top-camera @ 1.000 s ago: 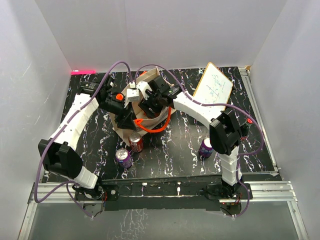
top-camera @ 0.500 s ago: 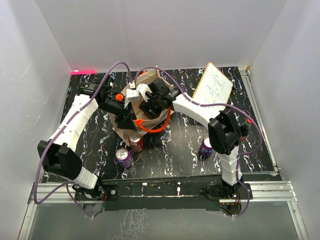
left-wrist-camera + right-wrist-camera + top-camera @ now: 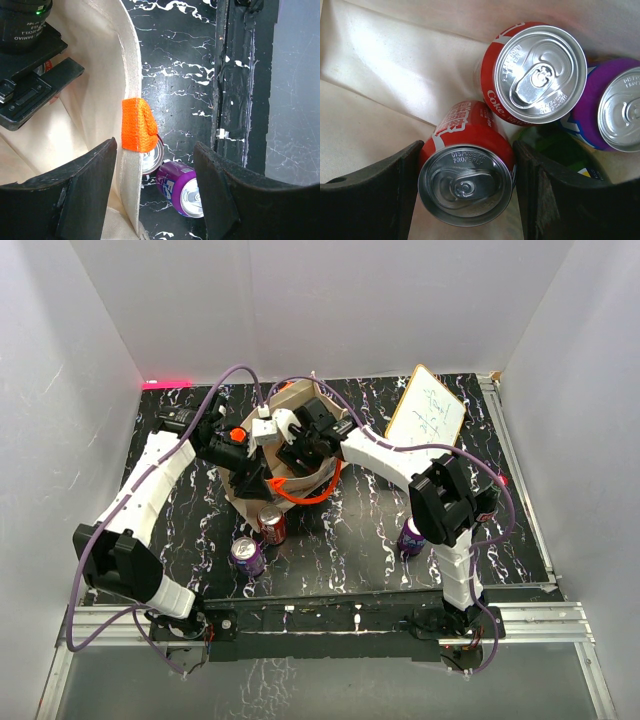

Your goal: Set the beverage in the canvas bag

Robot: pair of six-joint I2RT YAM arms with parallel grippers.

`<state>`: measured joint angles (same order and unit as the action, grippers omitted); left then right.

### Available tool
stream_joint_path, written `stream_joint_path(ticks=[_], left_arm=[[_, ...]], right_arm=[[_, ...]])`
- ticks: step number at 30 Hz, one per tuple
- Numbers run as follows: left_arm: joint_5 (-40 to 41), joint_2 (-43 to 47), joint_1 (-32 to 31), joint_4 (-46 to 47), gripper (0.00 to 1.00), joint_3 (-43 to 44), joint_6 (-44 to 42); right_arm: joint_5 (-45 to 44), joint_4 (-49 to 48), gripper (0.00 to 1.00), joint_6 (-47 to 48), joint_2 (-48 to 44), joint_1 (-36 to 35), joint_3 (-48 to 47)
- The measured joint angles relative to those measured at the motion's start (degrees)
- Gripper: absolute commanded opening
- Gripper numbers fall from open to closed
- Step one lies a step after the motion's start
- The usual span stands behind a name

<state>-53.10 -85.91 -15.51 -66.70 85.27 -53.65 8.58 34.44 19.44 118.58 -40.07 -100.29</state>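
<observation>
While the right fingers [image 3: 370, 200] squeeze the red Coke can [image 3: 465, 165] inside the canvas bag [image 3: 131, 60], the left fingers [image 3: 85, 195] stand open around its rim. The can looks hard, smooth, maybe heavy; grip its round sides. A second Coke can [image 3: 540, 75] and a purple can [image 3: 615, 105] crowd it at the upper right.

Arms [image 3: 150, 475] white, blk joints [image 3: 445, 505]; purple cables [image 3: 237, 368]; blk claw fingers [image 3: 85, 200].

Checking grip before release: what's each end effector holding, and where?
Right end effector clasps the red can by its sides; left end effector straddles the rim of the canvas bag, gripping nothing.
</observation>
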Motion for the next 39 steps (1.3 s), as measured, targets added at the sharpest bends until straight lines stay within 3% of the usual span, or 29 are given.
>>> stream_joint_path(ticks=[6,16,39], left_arm=[[0.17,0.37,0.00,0.61,0.61,-0.22,0.55],[0.61,1.22,0.00,2.51,0.61,-1.01,2.51],[2.19,3.13,0.02,6.99,0.68,-1.03,9.46]], right_arm=[[0.35,1.33,0.77,0.20,0.72,0.00,-1.46],[2.43,4.00,0.89,0.39,0.76,0.11,-2.75],[6.14,5.14,0.91,-0.87,-3.52,0.70,-9.11]])
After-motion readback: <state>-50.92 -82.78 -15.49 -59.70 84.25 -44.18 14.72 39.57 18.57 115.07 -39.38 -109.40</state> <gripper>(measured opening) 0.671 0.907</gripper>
